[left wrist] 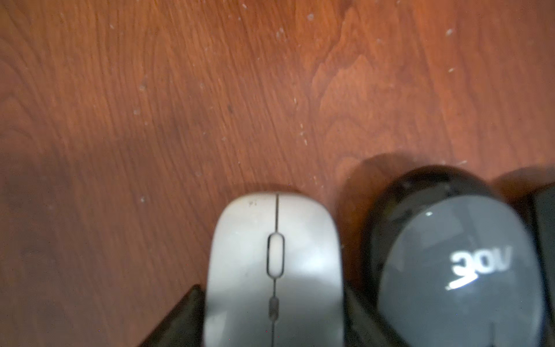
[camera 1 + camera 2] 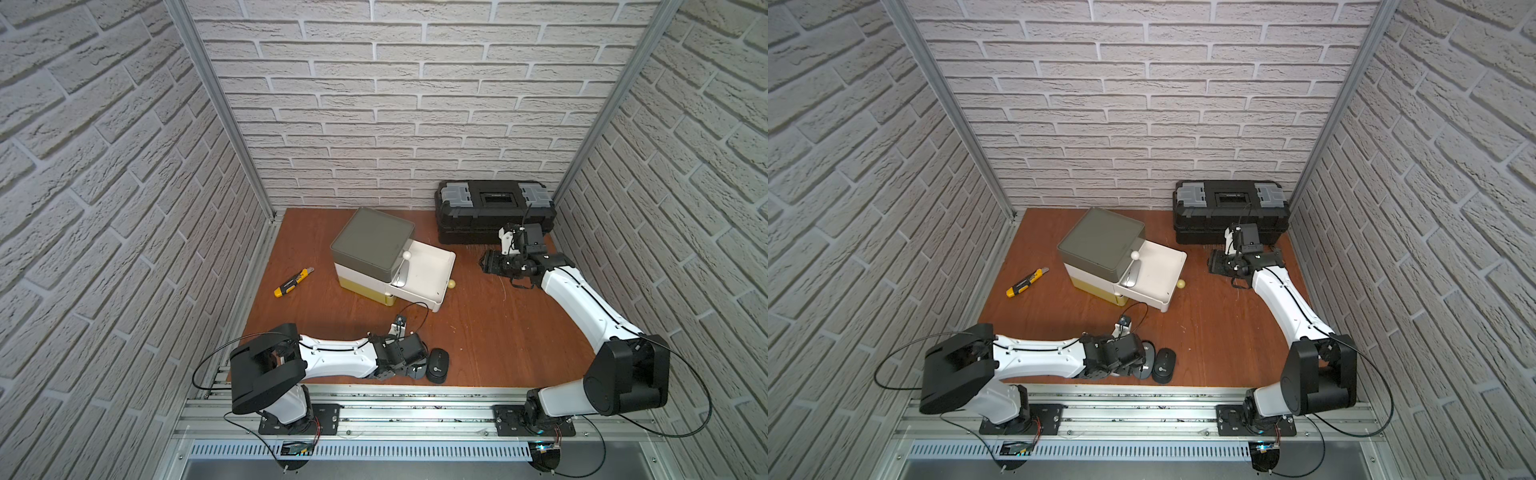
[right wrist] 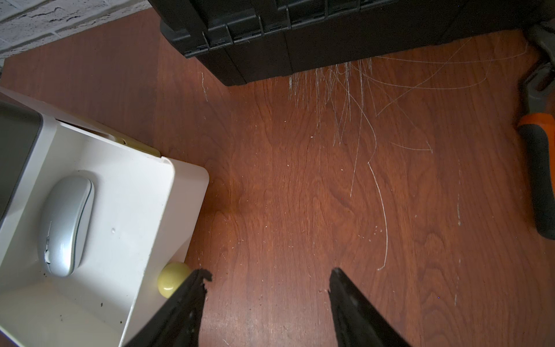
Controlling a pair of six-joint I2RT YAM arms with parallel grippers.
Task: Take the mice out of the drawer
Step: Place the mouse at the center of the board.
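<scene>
A white drawer [image 2: 446, 270] [image 3: 168, 210] stands pulled out of a small cabinet [image 2: 372, 239]. One silver mouse [image 3: 64, 225] [image 2: 1129, 276] lies inside it. Near the table's front edge my left gripper [image 1: 273, 291] [image 2: 415, 371] is open around another silver mouse [image 1: 274, 264], which rests on the wood with a thin gap at one finger. Beside it lie a grey-topped mouse [image 1: 450, 261] [image 2: 1147, 360] and a black mouse [image 2: 437, 365] [image 2: 1163, 365]. My right gripper [image 3: 268, 279] [image 2: 484, 262] hangs open and empty over bare wood beside the drawer's front.
A black toolbox [image 2: 494, 208] stands at the back right. A yellow-black utility knife [image 2: 293, 282] lies left of the cabinet. A yellow knob [image 3: 172, 279] pokes out from the drawer's front, by one right finger. Orange-handled pliers [image 3: 540, 168] lie near the toolbox.
</scene>
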